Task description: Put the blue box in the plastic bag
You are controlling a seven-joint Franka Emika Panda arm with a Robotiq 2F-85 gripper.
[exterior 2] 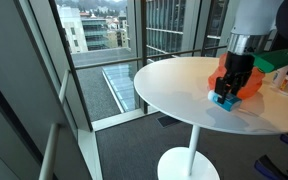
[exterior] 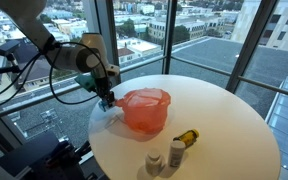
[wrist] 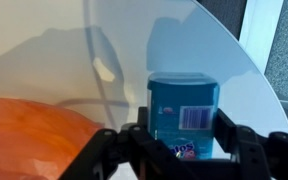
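In an exterior view the gripper (exterior: 105, 97) stands just left of the orange plastic bag (exterior: 145, 110). Its jaws are clenched on the blue box (exterior: 107, 102) (the wrist view shows a barcode label on the box's face). The box hangs low at the round white table (exterior: 224, 110), just beside the bag and outside it; whether it touches the tabletop cannot be told. Right of the bag and nearer the camera stand a squat white bottle (exterior: 154, 160) and a taller white bottle (exterior: 176, 151). A yellow bottle (exterior: 188, 136) lies on its side just beyond them.
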